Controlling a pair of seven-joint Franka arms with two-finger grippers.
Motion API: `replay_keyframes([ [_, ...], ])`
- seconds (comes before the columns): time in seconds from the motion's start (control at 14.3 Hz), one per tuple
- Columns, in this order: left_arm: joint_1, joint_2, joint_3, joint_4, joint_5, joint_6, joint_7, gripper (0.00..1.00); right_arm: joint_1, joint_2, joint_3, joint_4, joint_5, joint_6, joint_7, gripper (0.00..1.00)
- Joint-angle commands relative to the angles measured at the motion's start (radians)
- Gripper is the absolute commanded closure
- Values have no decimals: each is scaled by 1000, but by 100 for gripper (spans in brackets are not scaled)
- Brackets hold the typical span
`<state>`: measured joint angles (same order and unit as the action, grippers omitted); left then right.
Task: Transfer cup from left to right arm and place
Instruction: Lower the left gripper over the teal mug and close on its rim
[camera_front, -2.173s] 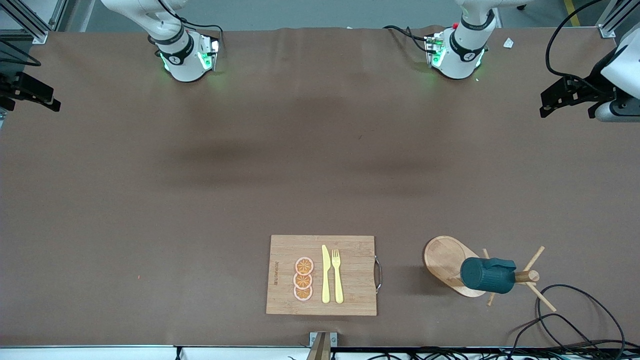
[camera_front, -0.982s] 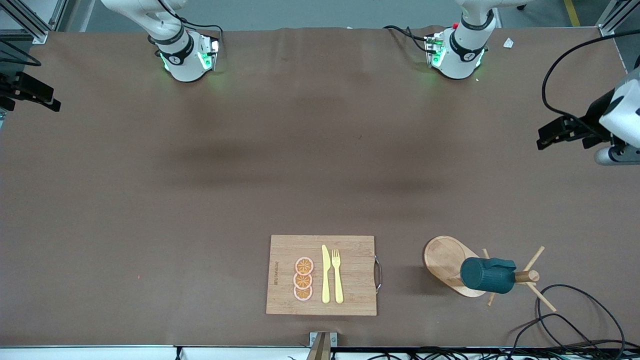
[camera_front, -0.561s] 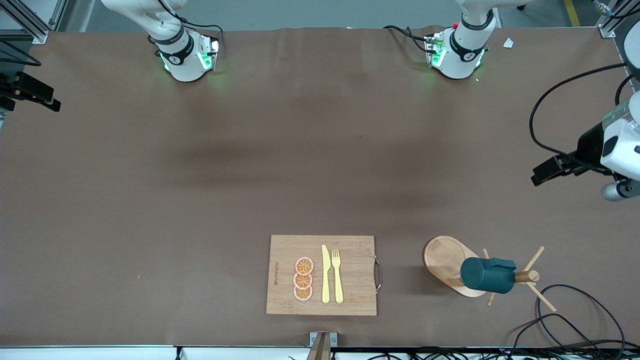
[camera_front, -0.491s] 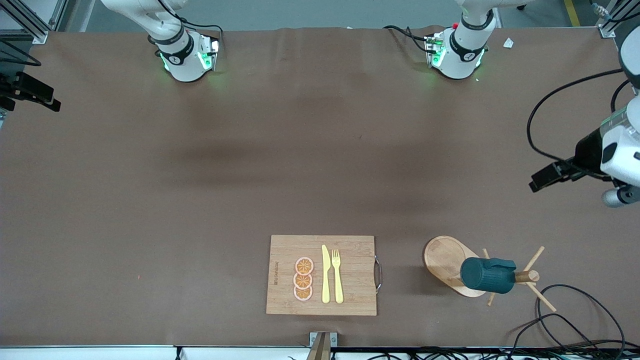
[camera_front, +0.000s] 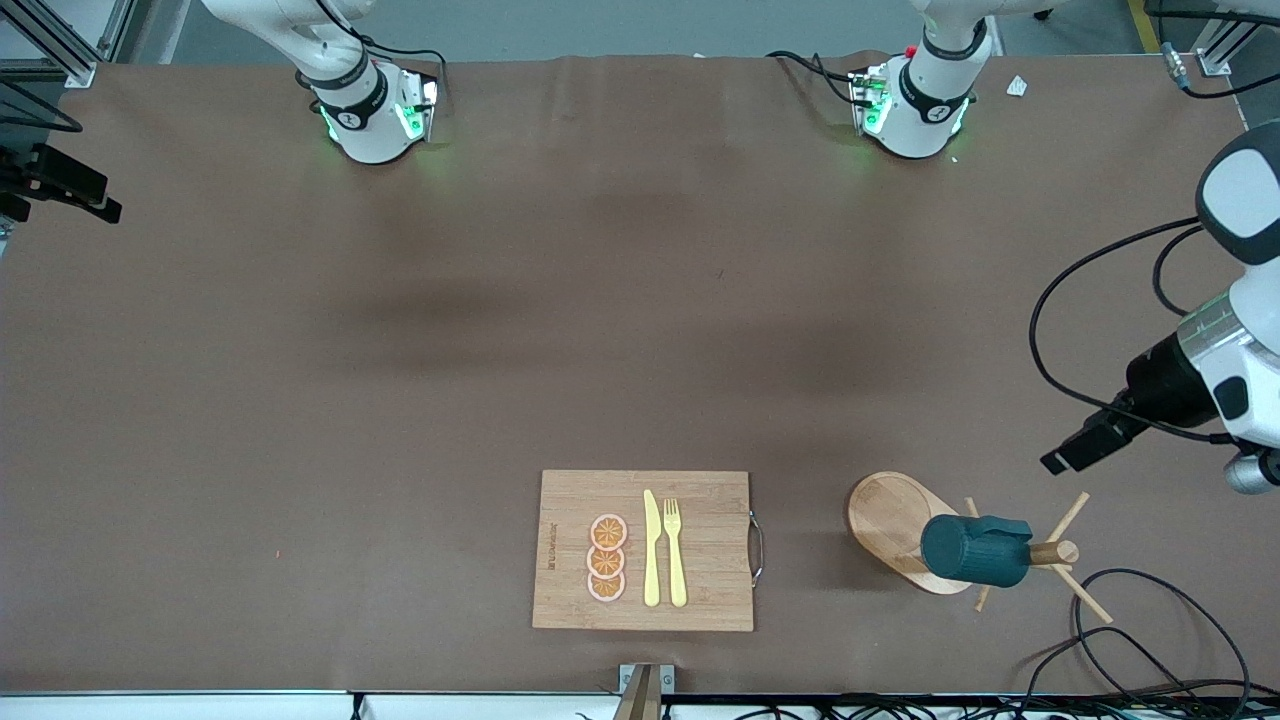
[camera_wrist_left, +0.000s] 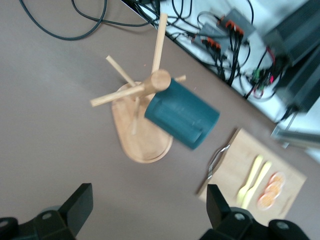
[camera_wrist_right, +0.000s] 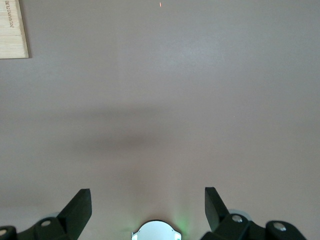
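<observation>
The dark teal ribbed cup (camera_front: 975, 549) hangs on its side on a peg of a wooden mug tree (camera_front: 893, 520), near the front camera toward the left arm's end of the table. In the left wrist view the cup (camera_wrist_left: 182, 118) and the tree (camera_wrist_left: 142, 137) lie ahead of my left gripper (camera_wrist_left: 147, 210), which is open and empty. In the front view the left gripper (camera_front: 1088, 446) hangs over the table's end, apart from the cup. My right gripper (camera_wrist_right: 147, 210) is open and empty, and that arm waits high over bare table by its own base.
A wooden cutting board (camera_front: 710, 500) with a yellow knife (camera_front: 651, 550), a yellow fork (camera_front: 675, 550) and orange slices (camera_front: 607, 558) lies near the front edge. Black cables (camera_front: 1140, 630) lie beside the mug tree. The tree's pegs stick out around the cup.
The left arm has swung along its end of the table toward the front camera, closing on the mug tree. The cup and the right arm have not moved.
</observation>
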<state>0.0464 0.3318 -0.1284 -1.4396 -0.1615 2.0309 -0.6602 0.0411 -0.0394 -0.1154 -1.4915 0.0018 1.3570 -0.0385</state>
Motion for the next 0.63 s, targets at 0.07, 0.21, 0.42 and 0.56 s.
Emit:
replay_keyframes([
  [0.07, 1, 62, 1, 22, -82, 96, -165, 0, -4, -16, 5, -12, -3, 5, 0, 0],
  [0.21, -2, 88, 1, 21, -140, 165, -257, 0, -4, -16, 5, -12, -3, 5, 0, 0],
  [0.42, -5, 111, 0, 19, -196, 206, -455, 0, -4, -16, 5, -12, -3, 5, 0, 0],
  [0.56, -10, 134, 0, 21, -251, 238, -521, 0, -4, -16, 5, -12, -3, 5, 0, 0],
])
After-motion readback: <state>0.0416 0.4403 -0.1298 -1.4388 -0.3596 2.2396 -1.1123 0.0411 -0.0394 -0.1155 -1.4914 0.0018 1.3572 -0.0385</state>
